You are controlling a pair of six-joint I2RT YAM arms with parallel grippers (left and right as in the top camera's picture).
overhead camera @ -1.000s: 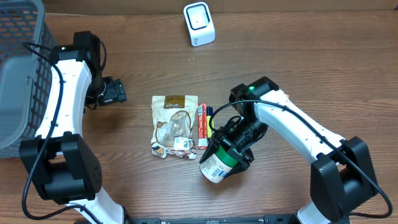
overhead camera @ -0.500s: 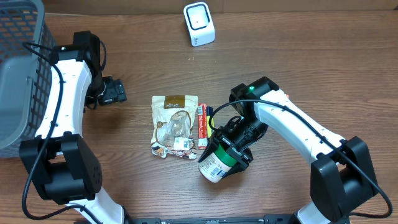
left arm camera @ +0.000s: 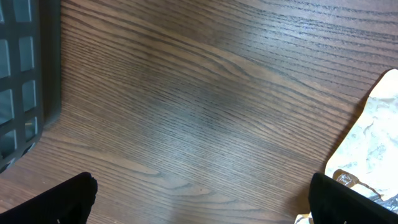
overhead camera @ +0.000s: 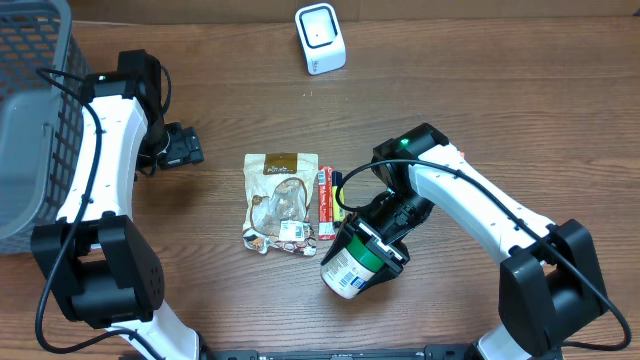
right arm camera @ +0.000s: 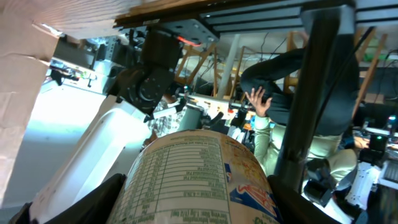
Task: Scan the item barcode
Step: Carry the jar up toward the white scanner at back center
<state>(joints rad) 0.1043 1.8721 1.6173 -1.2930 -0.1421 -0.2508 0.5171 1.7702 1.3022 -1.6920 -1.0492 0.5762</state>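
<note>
Right gripper clamped on can, mid front edge of table. The can's green end is partly covered by the fingers. Right wrist view: nutrition panel faces lens, barcode not made out. Lifted or resting: cannot tell. Left gripper spread wide, beside basket; only fingertips show in its view, and the bag is cut off there. Scanner at back edge.
</note>
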